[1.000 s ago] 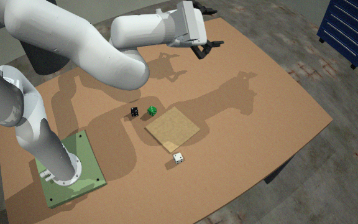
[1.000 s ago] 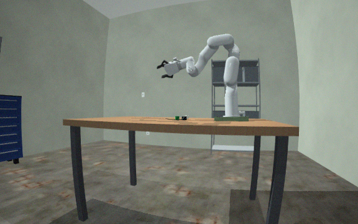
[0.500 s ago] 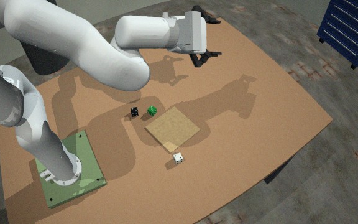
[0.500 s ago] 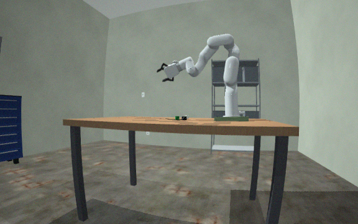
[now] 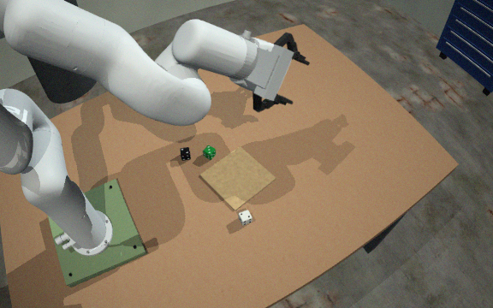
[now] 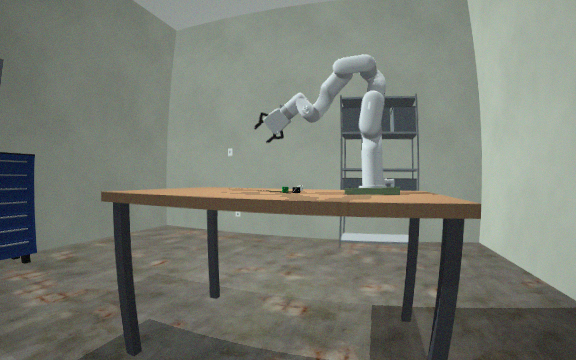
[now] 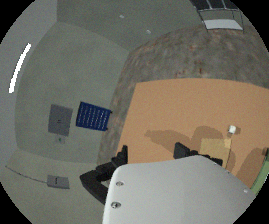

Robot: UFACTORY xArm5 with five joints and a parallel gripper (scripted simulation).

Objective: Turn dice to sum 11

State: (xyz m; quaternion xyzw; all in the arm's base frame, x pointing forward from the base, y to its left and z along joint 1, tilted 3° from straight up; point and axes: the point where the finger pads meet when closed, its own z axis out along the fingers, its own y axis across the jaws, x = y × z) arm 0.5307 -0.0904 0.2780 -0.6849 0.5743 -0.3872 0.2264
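The square tan mat [image 5: 238, 177] [image 7: 212, 146] lies on the table with no die on it. A green die [image 5: 209, 152] [image 6: 285, 190] lies on the table just off the mat, and a black die [image 5: 185, 154] [image 6: 296, 190] stands a little beyond it, towards the arm's side. A white die [image 5: 245, 217] [image 7: 232, 129] lies off the mat's opposite corner; its top seems to show two pips. The other top numbers are too small to read surely. My gripper [image 5: 300, 83] [image 6: 261, 135] [image 7: 152, 152] is open and empty, high above the table and tilted. The green and black dice are hidden in the wrist view.
The arm's green base plate [image 5: 120, 222] [image 6: 373, 191] [image 7: 262, 172] is bolted to the table [image 5: 358, 171] [image 6: 208, 200]. The arm reaches over the table, and its shadows fall across the mat and dice. A blue drawer cabinet [image 5: 478, 43] [image 6: 0, 205] [image 7: 93, 116] stands off the table.
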